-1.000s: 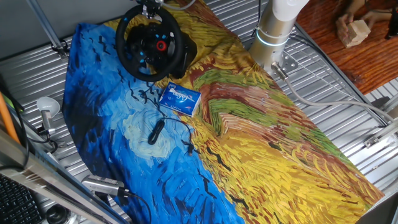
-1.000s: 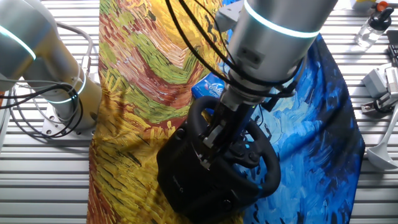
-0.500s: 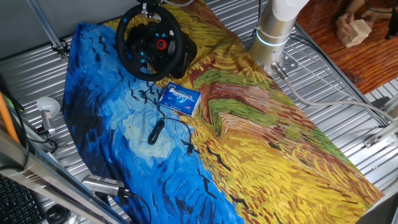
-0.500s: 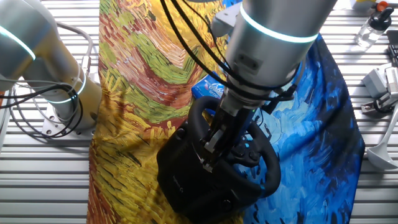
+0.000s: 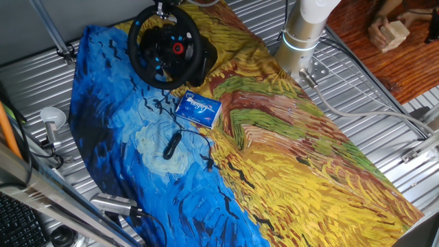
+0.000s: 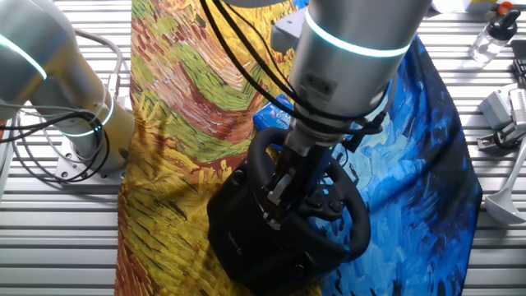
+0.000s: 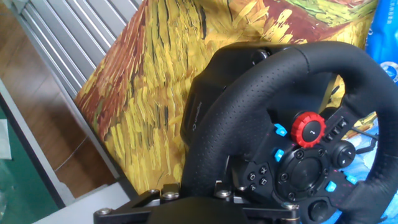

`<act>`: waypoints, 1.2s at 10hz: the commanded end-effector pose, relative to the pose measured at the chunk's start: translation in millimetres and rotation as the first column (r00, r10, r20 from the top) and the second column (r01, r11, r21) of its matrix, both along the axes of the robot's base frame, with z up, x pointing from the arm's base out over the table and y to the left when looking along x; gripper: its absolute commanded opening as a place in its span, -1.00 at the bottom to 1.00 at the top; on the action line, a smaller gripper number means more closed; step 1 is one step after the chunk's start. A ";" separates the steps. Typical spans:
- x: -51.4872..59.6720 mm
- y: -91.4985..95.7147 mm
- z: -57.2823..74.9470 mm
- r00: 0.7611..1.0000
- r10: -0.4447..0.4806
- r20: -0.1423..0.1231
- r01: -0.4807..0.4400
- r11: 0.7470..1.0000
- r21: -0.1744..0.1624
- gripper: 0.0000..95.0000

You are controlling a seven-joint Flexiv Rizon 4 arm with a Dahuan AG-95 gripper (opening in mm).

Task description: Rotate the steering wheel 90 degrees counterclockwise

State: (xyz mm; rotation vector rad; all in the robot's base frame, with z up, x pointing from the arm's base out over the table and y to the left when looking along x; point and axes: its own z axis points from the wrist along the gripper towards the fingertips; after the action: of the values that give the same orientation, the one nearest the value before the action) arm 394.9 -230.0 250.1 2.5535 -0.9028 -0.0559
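Painted cloth [image 5: 309, 165] over table; blue packet [image 5: 198, 108]; black cable [image 5: 173, 144]

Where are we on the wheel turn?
Done: the arm has reached the steering wheel, and the gripper sits on its rim at the top. In hand: a grasp, though whether the jaws are clamped is hidden. Left: the turn itself; whether any rotation has begun cannot be judged. The blue packet lies untouched.

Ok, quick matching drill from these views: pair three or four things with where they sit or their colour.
Things:
1. steering wheel
2. blue packet
3. black cable plug
4. red knob

Descriptions:
A. on the wheel's hub
B. lying on the blue swirl of the cloth
C. at the cloth's far end, gripper at its rim
D. just in front of the wheel's base

Pairs: 1-C, 2-D, 3-B, 4-A
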 end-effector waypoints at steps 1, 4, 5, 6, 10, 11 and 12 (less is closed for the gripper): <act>-0.4 -2.0 -4.2 1.000 -0.013 0.010 0.013 1.000 0.007 -1.00; 4.4 -2.2 2.4 1.000 0.008 0.014 -0.008 1.000 0.009 -1.00; 5.7 -3.2 -3.4 1.000 0.006 0.017 -0.007 0.999 0.036 -1.00; 6.0 -4.1 -7.7 1.000 0.008 0.025 -0.009 0.998 0.058 -1.00; 9.3 -5.2 -1.7 0.992 0.101 0.082 -0.103 0.995 0.019 -1.00; 9.5 -5.8 -5.2 0.990 0.108 0.091 -0.110 0.994 0.019 -1.00; 9.6 -6.2 -7.1 0.989 0.110 0.096 -0.113 0.993 0.021 -1.00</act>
State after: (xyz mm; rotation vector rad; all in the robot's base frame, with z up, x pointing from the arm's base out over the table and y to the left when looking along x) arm 404.0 -238.2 245.5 2.6429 -0.7945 0.0800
